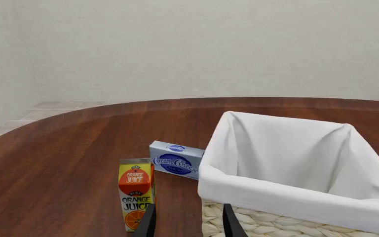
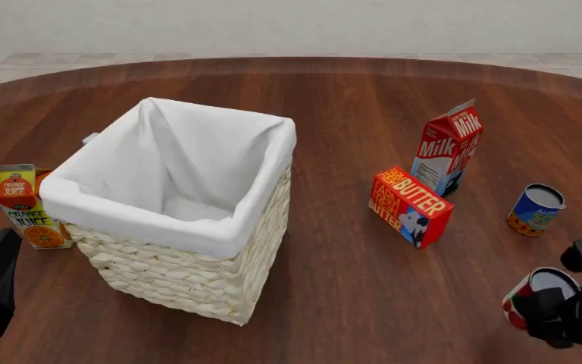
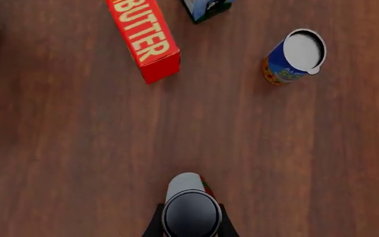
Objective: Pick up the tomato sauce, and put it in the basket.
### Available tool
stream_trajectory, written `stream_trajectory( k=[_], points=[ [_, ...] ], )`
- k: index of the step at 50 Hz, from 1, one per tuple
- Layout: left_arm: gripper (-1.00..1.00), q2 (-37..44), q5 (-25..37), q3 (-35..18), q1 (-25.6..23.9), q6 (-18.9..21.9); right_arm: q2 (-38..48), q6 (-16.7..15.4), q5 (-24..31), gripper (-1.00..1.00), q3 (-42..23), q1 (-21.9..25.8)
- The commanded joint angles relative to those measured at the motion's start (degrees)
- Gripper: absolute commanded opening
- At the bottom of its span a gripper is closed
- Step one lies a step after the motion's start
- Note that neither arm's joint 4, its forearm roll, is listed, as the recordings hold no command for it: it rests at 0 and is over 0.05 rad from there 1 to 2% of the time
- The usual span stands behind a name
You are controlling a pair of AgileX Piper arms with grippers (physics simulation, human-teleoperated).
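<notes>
Down at the near right of the worktop (image 2: 352,303), the right claw (image 3: 190,228) pinches the tomato sauce (image 3: 189,210), its fingers pressed on either side of the can. Well to the left stands the basket (image 2: 185,262). Beside it, the left claw (image 1: 188,221) hangs spread.

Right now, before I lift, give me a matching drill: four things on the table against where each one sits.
1. tomato sauce
2. orange juice carton
3. butter box
4. blue-and-yellow can

a. right of the milk carton
b. between the right gripper fingers
c. left of the basket
d. in front of the milk carton

Pairs: 1-b, 2-c, 3-d, 4-a
</notes>
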Motion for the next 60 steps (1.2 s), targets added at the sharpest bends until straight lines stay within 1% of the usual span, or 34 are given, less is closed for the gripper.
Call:
stream_trajectory(
  k=[1, 2, 4, 7, 9, 11, 13, 15, 16, 17, 19, 20, 21, 24, 25, 26, 30, 33, 34, 36, 37, 38, 44, 50, 60],
  points=[
    [1.00, 0.00, -0.01, 0.00, 0.00, 0.01, -5.07, 2.38, 6.68, -1.00, -5.89, 5.29],
    [1.00, 0.00, -0.01, 0.00, 0.00, 0.00, -5.75, 2.21, 7.09, -1.00, -6.84, 7.17],
    [1.00, 0.00, 0.00, 0.00, -0.01, -0.01, -6.18, 1.20, 7.35, -1.00, -8.27, 7.90],
    [1.00, 0.00, -0.01, 0.00, -0.01, 0.01, -6.24, 2.79, 7.68, -1.00, -9.89, 10.15],
    [1.00, 0.00, 0.00, 0.00, -0.01, 0.01, -6.15, 2.91, 8.16, -1.00, -11.43, 12.68],
    [1.00, 0.00, 0.00, 0.00, -0.01, 0.00, -5.98, 2.81, 8.35, -1.00, -12.63, 14.14],
    [1.00, 0.00, 0.00, 0.00, 0.01, 0.00, -5.74, 2.41, 8.39, -1.00, -13.59, 15.21],
    [1.00, 0.00, 0.00, 0.00, 0.00, 0.01, -5.21, 0.88, 8.28, -1.00, -14.37, 16.00],
    [1.00, 0.00, -0.01, 0.00, 0.00, 0.00, -4.94, 0.44, 8.00, -1.00, -15.15, 17.28],
    [1.00, 0.00, 0.00, 0.00, 0.01, 0.00, -4.76, 1.14, 7.86, -1.00, -15.70, 17.81],
    [1.00, 0.00, 0.01, 0.00, -0.01, 0.00, -4.25, 1.11, 7.64, -1.00, -16.92, 19.51],
    [1.00, 0.00, -0.01, 0.00, 0.00, 0.00, -3.77, 2.08, 7.50, -1.00, -17.92, 21.61],
    [1.00, 0.00, -0.01, 0.00, 0.00, 0.00, -3.48, 2.52, 7.39, -1.00, -18.32, 22.31],
    [1.00, 0.00, 0.00, 0.00, 0.00, 0.01, -2.63, 2.61, 7.35, -1.00, -19.48, 23.97],
    [1.00, 0.00, -0.01, 0.00, 0.00, 0.00, -2.25, 2.45, 7.21, -1.00, -19.99, 25.23],
    [1.00, 0.00, -0.01, 0.00, 0.00, 0.00, -1.98, 2.78, 7.19, -1.00, -20.56, 25.04],
    [1.00, 0.00, 0.00, 0.00, 0.00, 0.00, -0.24, 3.87, 6.68, -1.00, -22.96, 28.25],
    [1.00, 0.00, -0.01, 0.00, -0.01, 0.01, 0.94, 3.39, 6.30, -1.00, -24.52, 29.26],
    [1.00, 0.00, 0.00, 0.00, -0.01, -0.01, 1.13, 3.06, 6.09, -1.00, -24.89, 29.96],
    [1.00, 0.00, 0.00, 0.00, -0.01, 0.00, 2.09, 3.69, 5.55, -1.00, -25.97, 32.32],
    [1.00, 0.00, -0.01, 0.00, 0.00, -0.01, 1.91, 4.87, 4.96, -1.00, -26.98, 32.62],
    [1.00, 0.00, -0.01, 0.00, 0.00, 0.01, 2.78, 4.06, 4.41, -1.00, -27.16, 33.31],
    [1.00, 0.00, 0.00, 0.00, 0.00, 0.00, 4.61, 5.12, 2.91, -1.00, -28.79, 36.16],
    [1.00, 0.00, -0.02, 0.00, 0.01, 0.01, 6.92, 4.04, 3.19, -1.00, -31.99, 37.44],
    [1.00, 0.00, -0.01, 0.00, 0.00, 0.00, 10.32, 3.83, 2.83, -1.00, -36.24, 39.93]
  ],
)
